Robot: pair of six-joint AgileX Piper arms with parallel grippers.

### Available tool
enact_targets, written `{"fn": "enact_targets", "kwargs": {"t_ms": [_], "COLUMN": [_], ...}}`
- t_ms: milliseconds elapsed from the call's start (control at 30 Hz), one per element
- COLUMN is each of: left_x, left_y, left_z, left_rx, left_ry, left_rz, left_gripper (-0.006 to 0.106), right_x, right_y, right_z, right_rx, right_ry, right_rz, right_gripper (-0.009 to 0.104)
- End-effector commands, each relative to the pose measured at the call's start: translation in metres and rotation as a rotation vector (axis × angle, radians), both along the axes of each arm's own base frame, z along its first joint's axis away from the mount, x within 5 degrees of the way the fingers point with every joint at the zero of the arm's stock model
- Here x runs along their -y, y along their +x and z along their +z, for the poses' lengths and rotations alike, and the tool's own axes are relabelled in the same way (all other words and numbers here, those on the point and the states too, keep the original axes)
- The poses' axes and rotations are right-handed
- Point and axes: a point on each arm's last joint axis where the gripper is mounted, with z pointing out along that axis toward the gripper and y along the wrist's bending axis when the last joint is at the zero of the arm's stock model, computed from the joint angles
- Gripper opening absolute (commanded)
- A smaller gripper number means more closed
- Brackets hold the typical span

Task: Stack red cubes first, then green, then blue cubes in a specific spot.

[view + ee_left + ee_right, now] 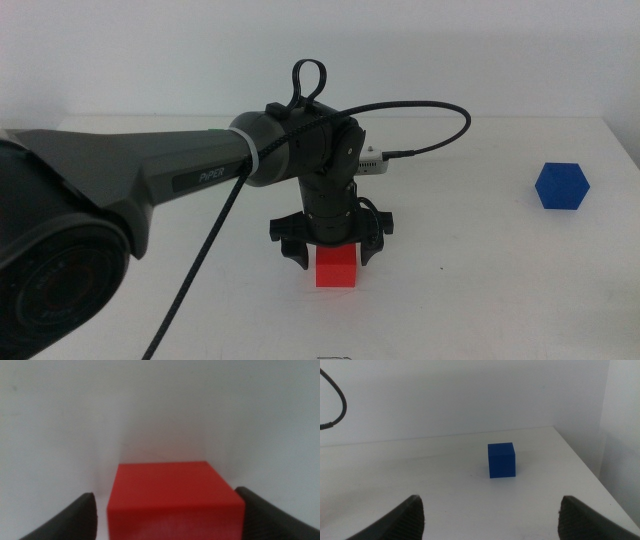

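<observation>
We are finding no green cube; the left hand is hiding the red cube's rear, spreading wide around it without touching.

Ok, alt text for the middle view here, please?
The left end effector hangs open over a red cube on a white table, jaws either side of it. A blue cube sits apart, far right.

A plain white table stands against a white wall.
</observation>
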Motion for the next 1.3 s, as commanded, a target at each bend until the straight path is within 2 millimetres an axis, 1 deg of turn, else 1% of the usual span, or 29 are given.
{"fn": "enact_targets", "kwargs": {"t_ms": [0,67,133,233,300,333,367,533,633,700,833,867,1033,1133,1267], "left_x": [-0.002,-0.007,-0.015,-0.033,-0.049,-0.057,-0.071,-0.108,-0.128,-0.137,-0.150,-0.155,-0.164,-0.165,-0.167], "left_y": [-0.003,-0.005,-0.008,-0.011,-0.007,-0.003,0.007,0.038,0.060,0.074,0.104,0.116,0.140,0.153,0.165], "left_z": [0.047,0.066,0.089,0.122,0.137,0.143,0.153,0.164,0.165,0.162,0.148,0.140,0.119,0.106,0.090], "left_rx": [0.091,0.125,0.182,0.302,0.340,0.347,0.360,0.405,0.418,0.420,0.419,0.417,0.419,0.427,0.430], "left_ry": [-0.067,-0.086,-0.103,-0.058,-0.038,-0.030,-0.009,0.014,0.024,0.023,0.036,0.041,0.048,0.047,0.044], "left_rz": [-0.002,0.000,0.000,-0.050,-0.065,-0.065,-0.068,-0.017,0.004,0.004,0.022,0.035,0.063,0.072,0.080], "left_gripper": [0.094,0.094,0.094,0.094,0.094,0.094,0.094,0.094,0.094,0.094,0.094,0.094,0.094,0.094,0.094], "right_x": [0.001,0.001,0.001,0.001,0.001,0.001,0.001,0.001,0.001,0.001,0.001,0.001,0.001,0.001,0.001], "right_y": [-0.002,-0.002,-0.002,-0.002,-0.002,-0.002,-0.002,-0.002,-0.002,-0.002,-0.002,-0.002,-0.002,-0.002,-0.002], "right_z": [0.015,0.015,0.015,0.015,0.015,0.015,0.015,0.015,0.015,0.015,0.015,0.015,0.015,0.015,0.015], "right_rx": [0.122,0.122,0.122,0.122,0.122,0.122,0.122,0.122,0.122,0.122,0.122,0.122,0.122,0.122,0.122], "right_ry": [-0.024,-0.024,-0.024,-0.024,-0.024,-0.024,-0.024,-0.024,-0.024,-0.024,-0.024,-0.024,-0.024,-0.024,-0.024], "right_rz": [-0.009,-0.009,-0.009,-0.009,-0.009,-0.009,-0.009,-0.009,-0.009,-0.009,-0.009,-0.009,-0.009,-0.009,-0.009], "right_gripper": [0.094,0.094,0.094,0.094,0.094,0.094,0.094,0.094,0.094,0.094,0.094,0.094,0.094,0.094,0.094]}}
